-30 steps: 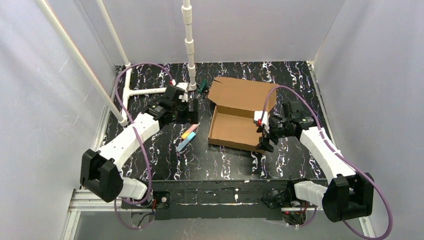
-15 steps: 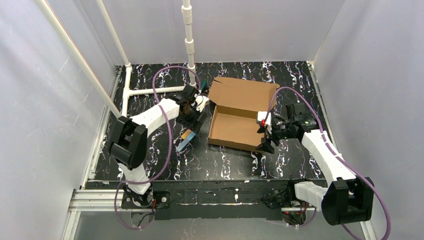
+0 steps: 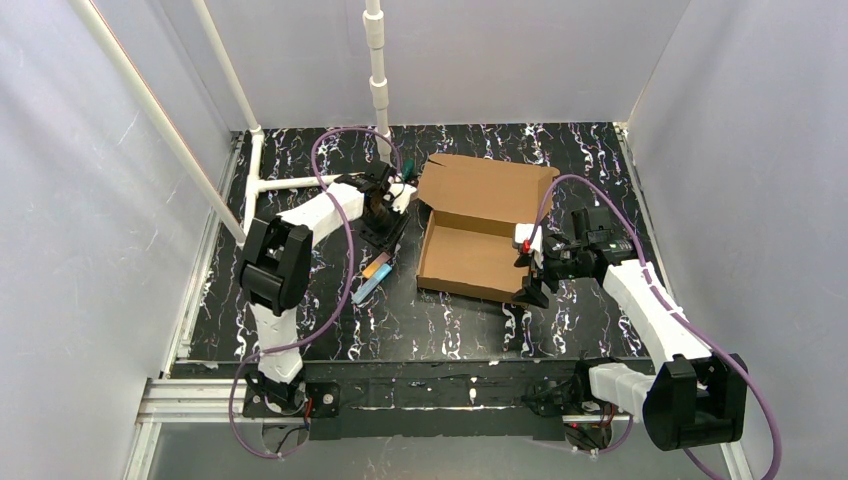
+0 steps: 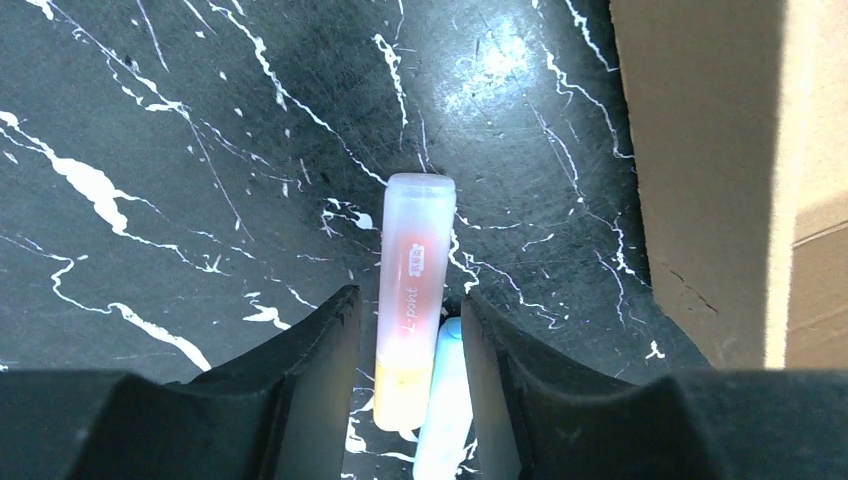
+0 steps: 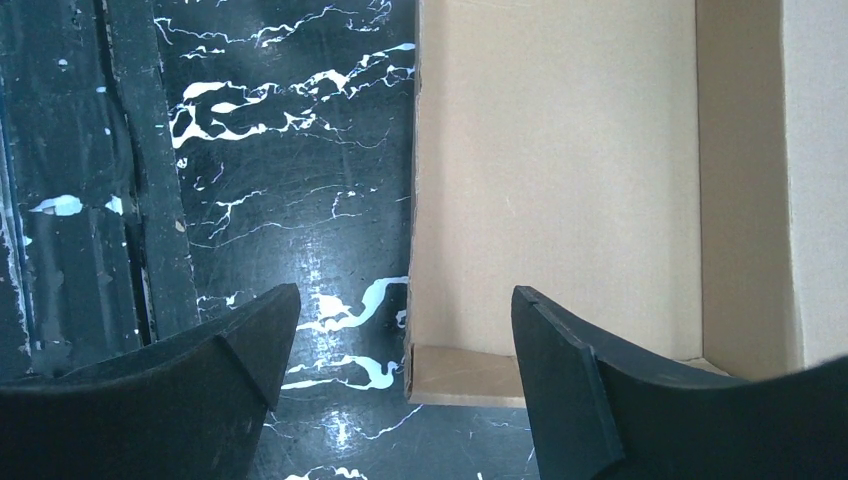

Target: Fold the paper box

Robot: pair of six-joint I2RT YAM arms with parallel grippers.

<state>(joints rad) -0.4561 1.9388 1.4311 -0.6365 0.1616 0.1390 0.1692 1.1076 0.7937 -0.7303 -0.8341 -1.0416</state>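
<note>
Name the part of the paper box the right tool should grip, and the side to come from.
Grip the paper box by its upright near wall, close to the right corner, probably coming down from above: one finger inside the tray, one outside. That wall stands as a thin edge, and the right tool hangs open, straddling it.

Light is even and diffuse from overhead: the top view is sharp, the walls (image 3: 90,250) wash out pale, and shadows around the box (image 3: 480,240) are soft and barely show. The glossy table (image 4: 150,120) throws a white glare patch just left of the box in the left wrist view. Fingers (image 4: 300,380) there look dark and soft-focus along the bottom edge.
</note>
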